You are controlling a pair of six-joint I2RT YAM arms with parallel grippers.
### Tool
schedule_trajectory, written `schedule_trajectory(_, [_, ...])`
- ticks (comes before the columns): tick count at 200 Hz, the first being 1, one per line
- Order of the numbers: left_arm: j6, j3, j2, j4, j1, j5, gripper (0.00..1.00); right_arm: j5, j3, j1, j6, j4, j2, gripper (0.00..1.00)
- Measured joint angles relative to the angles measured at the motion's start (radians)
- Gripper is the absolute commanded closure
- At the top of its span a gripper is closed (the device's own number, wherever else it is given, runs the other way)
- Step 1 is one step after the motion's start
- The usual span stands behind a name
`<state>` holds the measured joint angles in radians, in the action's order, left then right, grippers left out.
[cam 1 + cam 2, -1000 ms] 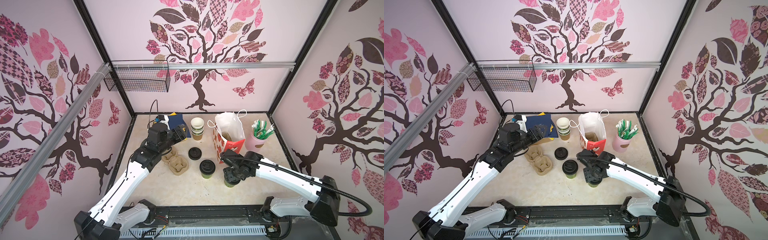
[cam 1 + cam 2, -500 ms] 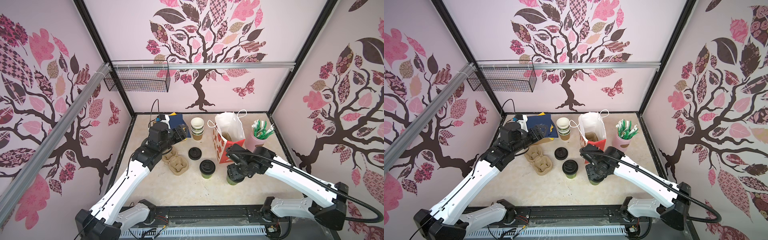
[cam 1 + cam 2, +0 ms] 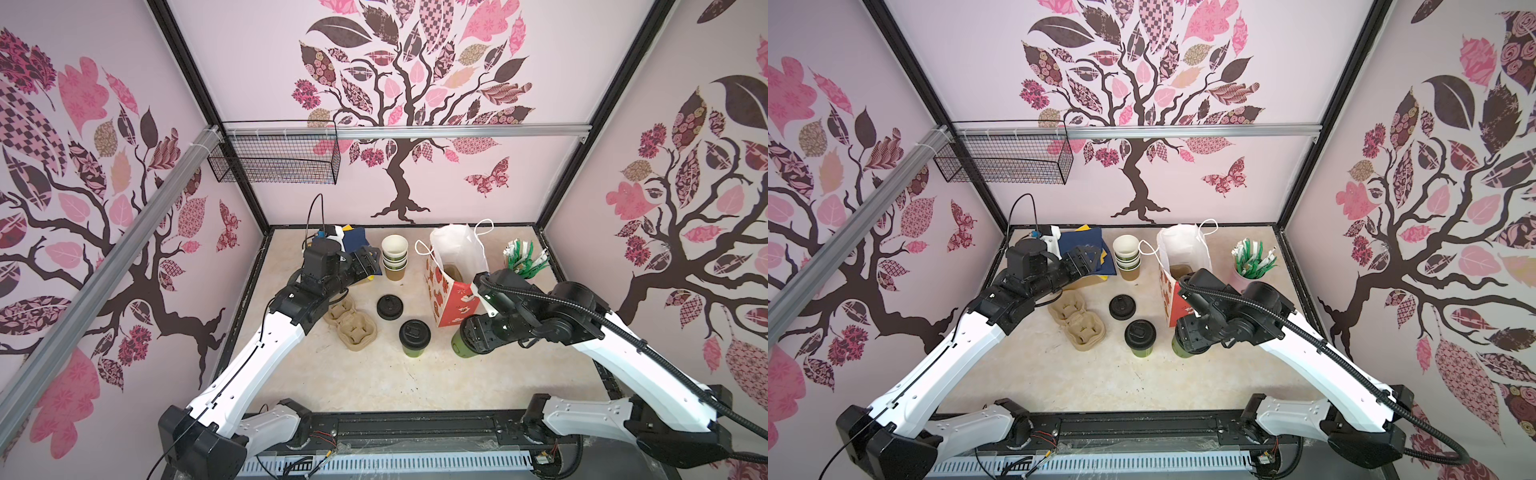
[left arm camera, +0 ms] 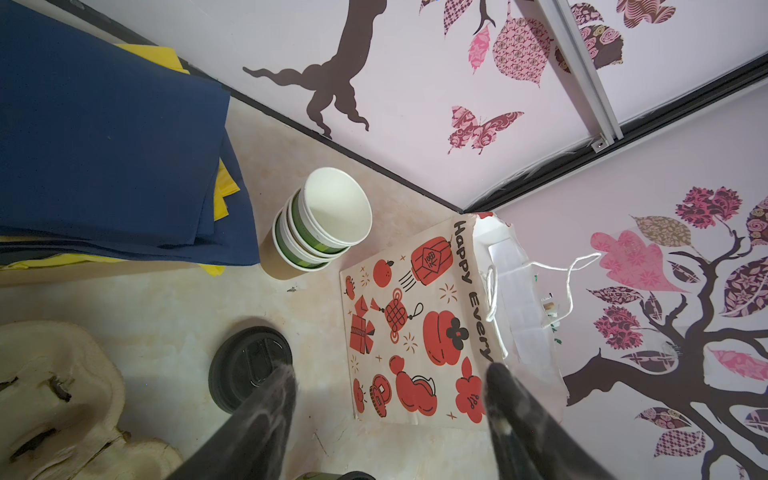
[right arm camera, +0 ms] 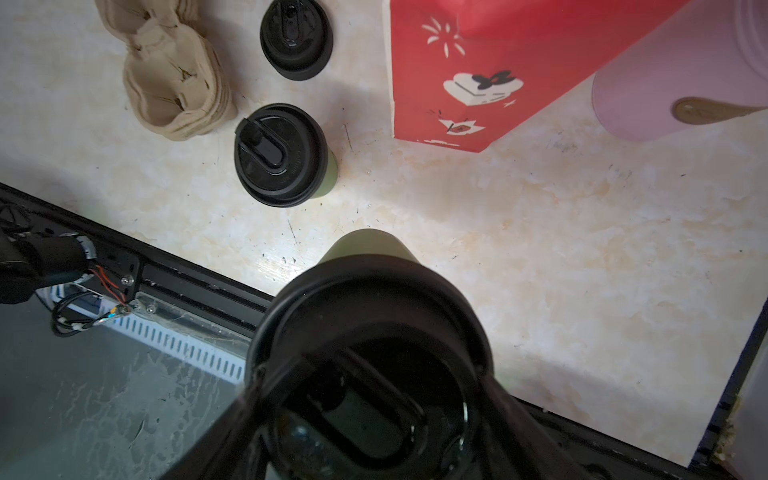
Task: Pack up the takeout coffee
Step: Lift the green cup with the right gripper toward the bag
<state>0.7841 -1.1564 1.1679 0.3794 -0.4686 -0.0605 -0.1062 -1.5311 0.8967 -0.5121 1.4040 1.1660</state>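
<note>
Right gripper [image 3: 478, 337] is closed on one lidded green cup [image 5: 365, 316], with its fingers flanking the black sip lid in the right wrist view. I cannot tell whether the pads bear on the lid alone or also on the paper rim beneath. In both top views this cup is right of centre, just beside the lower corner of the red-and-white paper bag [image 3: 451, 291]. I cannot tell whether it is clear of the table [image 3: 374, 386] or hangs plumb. The second lidded green cup [image 3: 414, 338] stands upright at centre, between the pulp cup carrier [image 3: 345, 326] and the held cup. Left gripper [image 4: 390, 374] is open and empty, upper left of centre by the stack of cups [image 3: 394, 255].

Risks, as judged:
1. A hold on the lid only could pop it off and drop the cup.
2. A hard squeeze may buckle the thin paper wall.
3. Any tilt could leak through the sip hole if the cup is full.
4. The bag stands light and unsupported, so cup or wrist catching its rim or string handle could topple or crush it.
5. A swing toward frame left could clip the second cup.
</note>
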Motion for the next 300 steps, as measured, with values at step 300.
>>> schedule_trajectory(300, [-0.035, -0.322, 0.391, -0.032, -0.060, -0.346, 0.25, -0.270, -0.720, -0.292, 0.143, 0.025, 0.544, 0.32])
